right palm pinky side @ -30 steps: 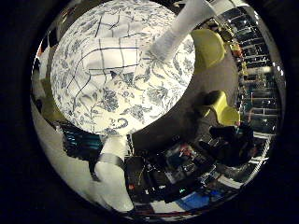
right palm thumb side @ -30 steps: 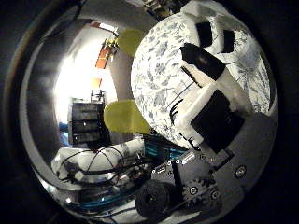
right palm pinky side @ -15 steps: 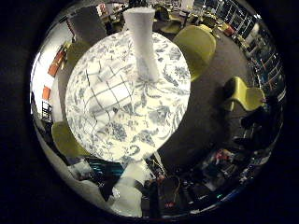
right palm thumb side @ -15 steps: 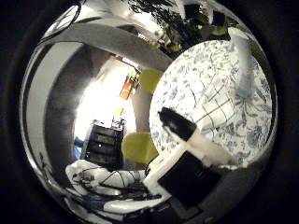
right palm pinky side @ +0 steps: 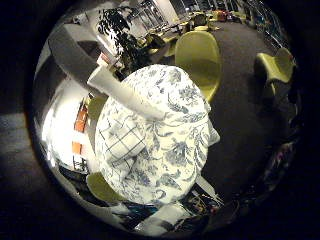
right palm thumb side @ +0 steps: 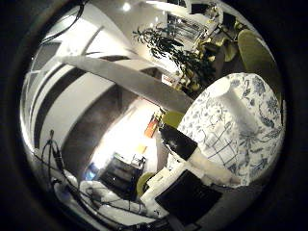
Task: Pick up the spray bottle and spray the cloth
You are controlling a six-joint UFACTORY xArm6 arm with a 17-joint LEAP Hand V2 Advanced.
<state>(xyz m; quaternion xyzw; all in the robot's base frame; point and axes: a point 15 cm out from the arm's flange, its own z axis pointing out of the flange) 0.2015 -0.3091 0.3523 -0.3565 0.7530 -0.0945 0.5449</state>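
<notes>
Little finger side palm view: round table under a blue floral tablecloth (right palm pinky side: 170, 145), with a white grid-patterned cloth (right palm pinky side: 120, 145) lying flat on it. White spray bottle (right palm pinky side: 122, 92) standing on the table just beside that cloth. Yellow-green chair (right palm pinky side: 197, 55) beyond the table.

Thumb side palm view: right hand (right palm thumb side: 187, 178) close to the table's edge, fingers (right palm thumb side: 178, 142) extended, holding nothing. Potted plant (right palm thumb side: 168, 48) in the background.

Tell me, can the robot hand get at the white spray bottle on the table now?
Probably yes. The spray bottle stands upright on the flowered table beside the checked cloth, with nothing between it and the robot hand above.
</notes>
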